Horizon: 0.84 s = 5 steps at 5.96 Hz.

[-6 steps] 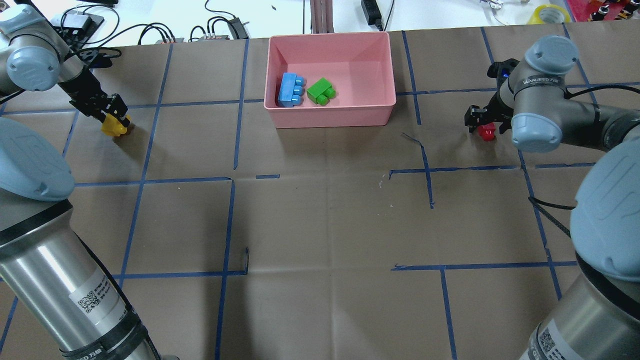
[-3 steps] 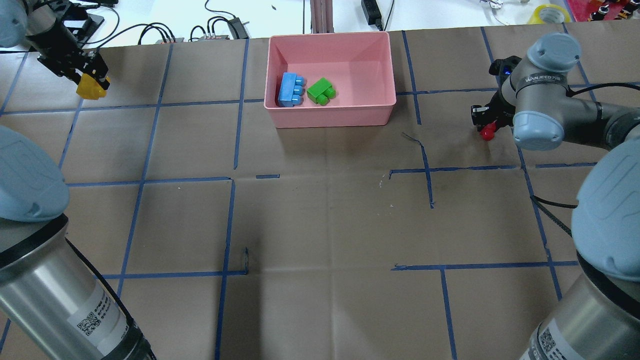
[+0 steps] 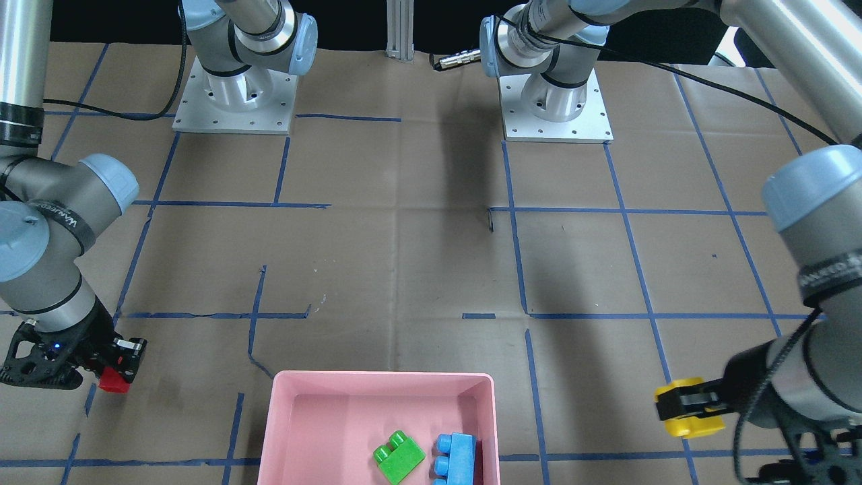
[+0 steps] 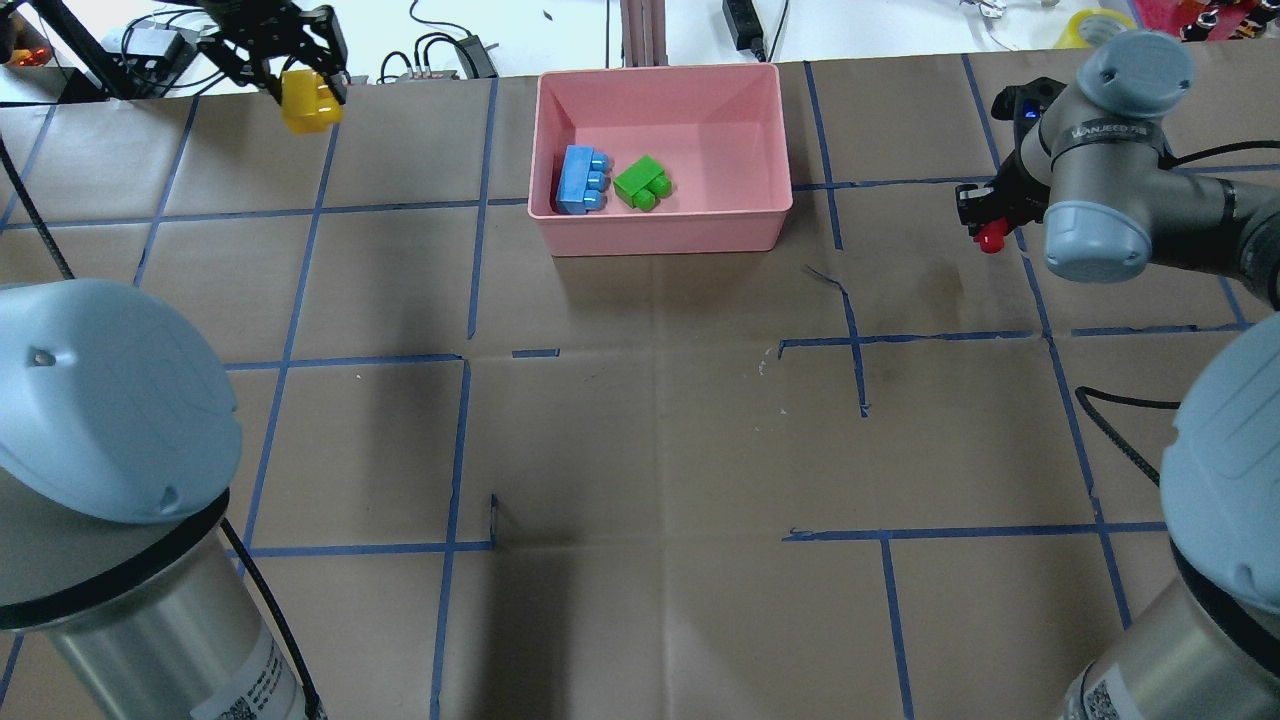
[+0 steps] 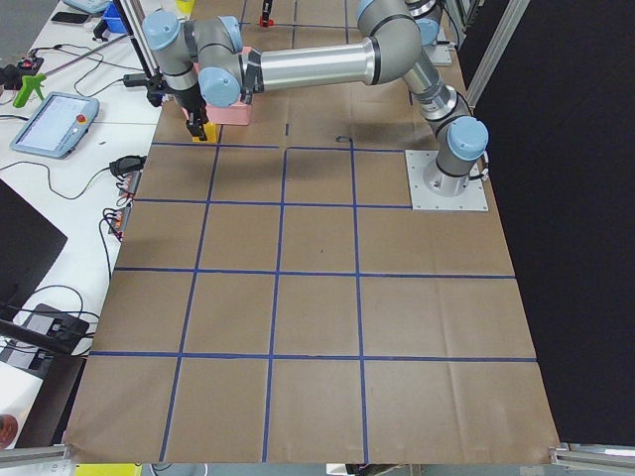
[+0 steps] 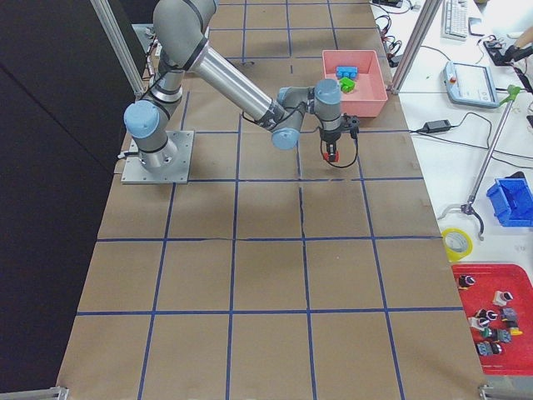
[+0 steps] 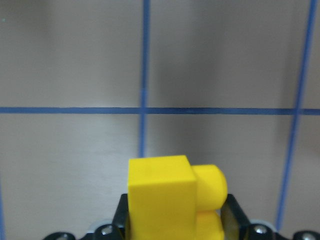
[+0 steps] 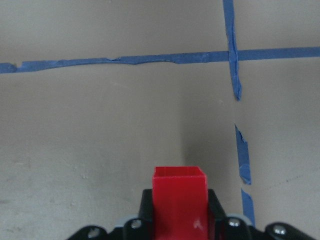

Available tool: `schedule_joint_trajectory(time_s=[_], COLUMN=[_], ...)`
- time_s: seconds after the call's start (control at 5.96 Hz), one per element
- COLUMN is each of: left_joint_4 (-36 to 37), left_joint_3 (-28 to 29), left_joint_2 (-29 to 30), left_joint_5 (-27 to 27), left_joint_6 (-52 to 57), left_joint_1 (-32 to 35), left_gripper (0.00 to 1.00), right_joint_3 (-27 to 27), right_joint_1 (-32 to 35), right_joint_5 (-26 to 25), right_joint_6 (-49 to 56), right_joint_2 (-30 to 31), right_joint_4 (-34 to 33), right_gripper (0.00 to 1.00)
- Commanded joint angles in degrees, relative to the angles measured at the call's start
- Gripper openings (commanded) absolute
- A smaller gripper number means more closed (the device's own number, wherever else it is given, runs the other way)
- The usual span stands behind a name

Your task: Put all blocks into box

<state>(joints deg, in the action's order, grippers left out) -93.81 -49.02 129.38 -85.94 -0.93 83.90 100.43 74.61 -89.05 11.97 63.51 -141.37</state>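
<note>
The pink box stands at the table's far middle. The light-blue brick and the green brick lie inside it. My left gripper is shut on the yellow brick and holds it high above the table, left of the box. My right gripper is shut on the red brick, lifted a little above the table, right of the box.
Blue tape lines grid the brown table cover. Cables and plug strips lie past the far edge behind the box. A yellow tape roll lies at the far right. The arm bases stand at the robot's side.
My left gripper has lifted the yellow brick off the table and carried it up and right, toward the box. My right gripper has raised the red brick slightly off the table.
</note>
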Motion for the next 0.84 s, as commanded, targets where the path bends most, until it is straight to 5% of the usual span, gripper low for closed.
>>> schedule_joint_trajectory(time_s=[0.0, 0.34, 0.5, 0.67], left_joint_4=[2.0, 9.3, 13.1, 15.7], left_joint_3=[0.3, 0.1, -0.5, -0.6], left_joint_2=[1.0, 6.0, 8.1, 8.8], left_joint_5=[5.9, 8.2, 8.0, 7.3], left_joint_6=[-15.3, -21.2, -21.4, -21.4], left_joint_1=[10.6, 14.6, 14.8, 14.9], left_gripper=[0.05, 0.05, 0.23, 0.65], right_joint_3=[-0.8, -6.0, -8.7, -10.9], right_joint_1=[0.1, 0.3, 0.4, 0.6], right_joint_5=[0.3, 5.9, 6.6, 7.4], right_joint_6=[0.1, 0.2, 0.2, 2.5], right_joint_2=[2.0, 2.1, 2.1, 1.9], right_joint_4=[-0.7, -0.1, 0.1, 0.2], right_gripper=[0.07, 0.07, 0.07, 0.07])
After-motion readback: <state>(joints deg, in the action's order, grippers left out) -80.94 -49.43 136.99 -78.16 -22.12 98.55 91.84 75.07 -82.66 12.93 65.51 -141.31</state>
